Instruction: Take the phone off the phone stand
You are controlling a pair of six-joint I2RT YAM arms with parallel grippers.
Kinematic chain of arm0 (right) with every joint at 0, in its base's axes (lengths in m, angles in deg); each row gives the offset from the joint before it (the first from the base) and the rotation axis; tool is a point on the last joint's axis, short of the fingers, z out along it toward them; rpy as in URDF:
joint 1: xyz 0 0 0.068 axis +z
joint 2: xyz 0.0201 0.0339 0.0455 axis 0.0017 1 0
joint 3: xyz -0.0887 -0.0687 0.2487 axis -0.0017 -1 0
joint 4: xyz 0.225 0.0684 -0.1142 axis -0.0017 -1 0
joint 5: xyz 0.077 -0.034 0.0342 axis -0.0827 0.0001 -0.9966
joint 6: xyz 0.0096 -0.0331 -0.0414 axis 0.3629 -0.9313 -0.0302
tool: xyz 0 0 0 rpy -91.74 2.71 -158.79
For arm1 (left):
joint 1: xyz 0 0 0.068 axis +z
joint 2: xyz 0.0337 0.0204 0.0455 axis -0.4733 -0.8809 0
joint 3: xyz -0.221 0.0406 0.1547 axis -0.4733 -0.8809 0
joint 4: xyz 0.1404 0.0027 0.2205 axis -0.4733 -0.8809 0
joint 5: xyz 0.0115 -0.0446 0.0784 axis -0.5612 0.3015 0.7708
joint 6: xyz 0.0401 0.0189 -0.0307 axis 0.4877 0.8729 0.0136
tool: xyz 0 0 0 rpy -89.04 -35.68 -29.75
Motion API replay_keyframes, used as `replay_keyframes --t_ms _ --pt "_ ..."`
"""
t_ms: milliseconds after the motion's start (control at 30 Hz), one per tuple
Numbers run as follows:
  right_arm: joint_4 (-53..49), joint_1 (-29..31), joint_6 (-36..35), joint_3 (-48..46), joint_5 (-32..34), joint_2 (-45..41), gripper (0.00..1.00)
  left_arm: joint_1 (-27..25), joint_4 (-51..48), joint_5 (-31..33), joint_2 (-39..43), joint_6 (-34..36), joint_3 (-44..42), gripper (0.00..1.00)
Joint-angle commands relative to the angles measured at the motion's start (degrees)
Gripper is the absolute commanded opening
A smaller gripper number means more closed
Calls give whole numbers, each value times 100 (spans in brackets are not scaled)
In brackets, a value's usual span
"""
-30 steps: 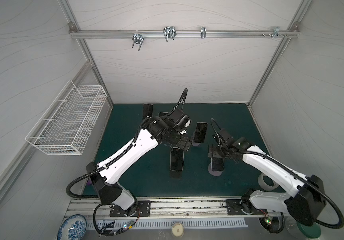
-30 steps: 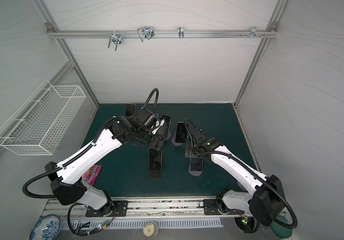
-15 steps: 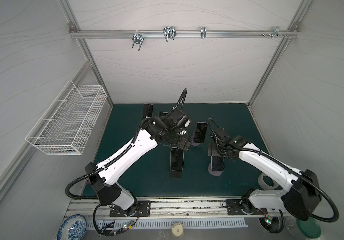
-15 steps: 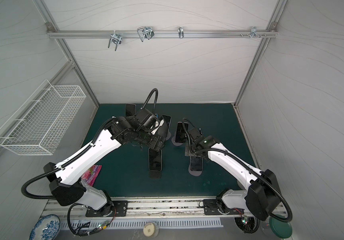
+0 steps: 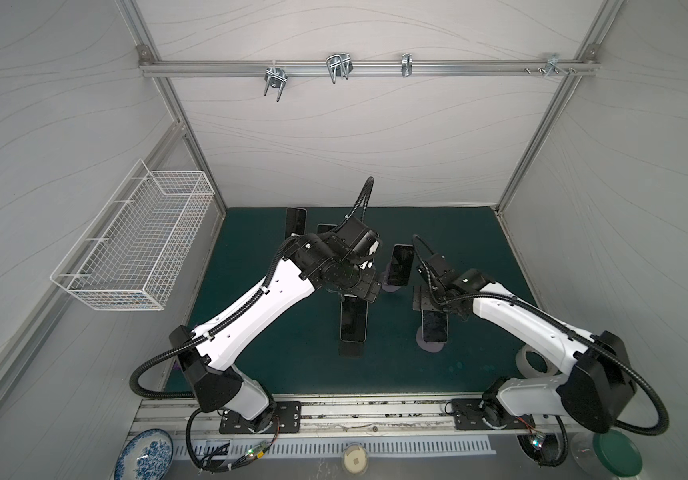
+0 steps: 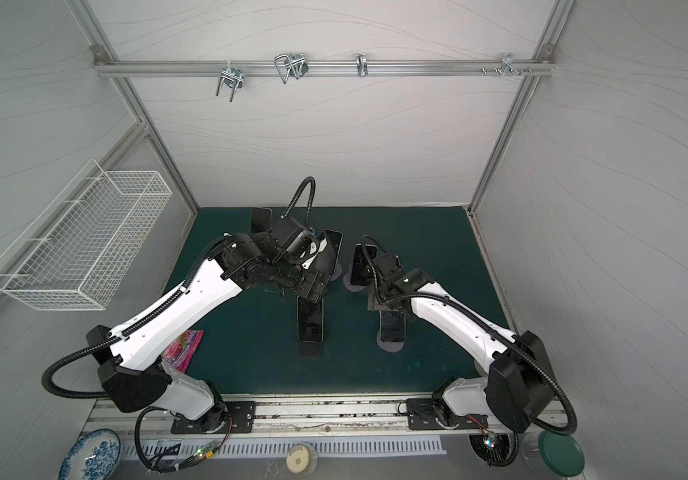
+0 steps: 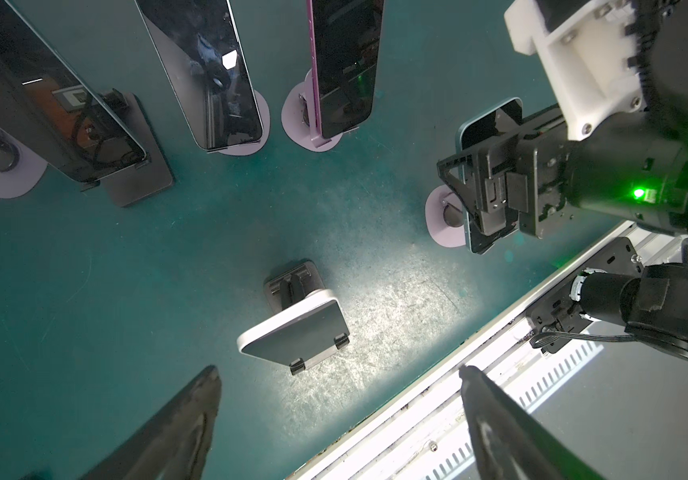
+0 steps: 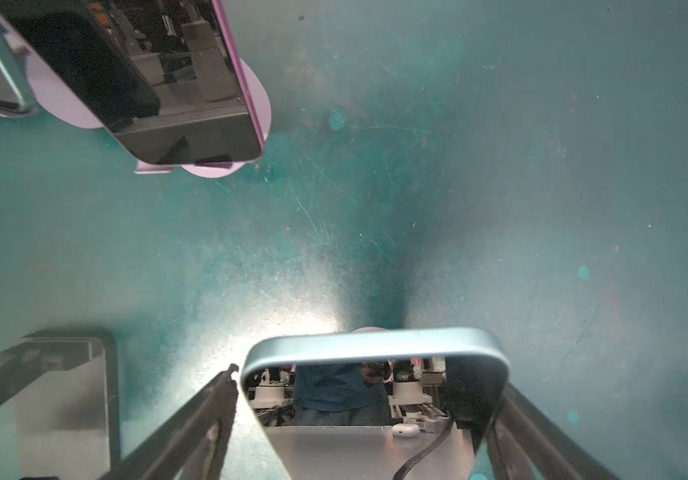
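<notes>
Blue phone (image 8: 375, 345) in stand (image 5: 426, 347); right pincer (image 8: 369, 382) astride.

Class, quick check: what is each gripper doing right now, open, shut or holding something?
Left gripper: open, holding nothing.
Right gripper: open, fingers either side of the blue phone, no firm grip visible.

It looks like a robotics lab test cell: white panels (image 5: 355, 137) in an aluminium frame (image 5: 479, 69), a green mat (image 5: 471, 241), 2 white robot arms (image 5: 259, 307) bolted to a base rail (image 5: 375, 413), a wire basket (image 5: 138, 249) on the wall, phones (image 5: 352, 326) on stands (image 5: 426, 348).
</notes>
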Motion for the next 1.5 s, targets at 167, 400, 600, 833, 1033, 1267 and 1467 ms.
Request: replay_keyframes --t_ms 167,400,600,833,1033,1267,1467 --pt "-6 35 36 66 50 41 91 -29 30 69 161 -25 -4 91" --pt "-99 37 37 65 150 109 90 -27 100 22 154 -40 -38 91" --pt "-270 38 104 66 241 98 90 -26 236 -26 144 -133 -125 91" --pt "-268 39 177 -92 196 -19 90 -26 278 -25 81 -199 -171 91" --pt "-206 46 100 -163 158 10 88 -33 238 74 123 -144 -172 91" --pt "-86 41 98 -225 86 -15 85 -26 251 63 92 -135 -171 91" --pt "3 30 54 -243 55 -17 83 -26 282 8 45 -161 -108 91"
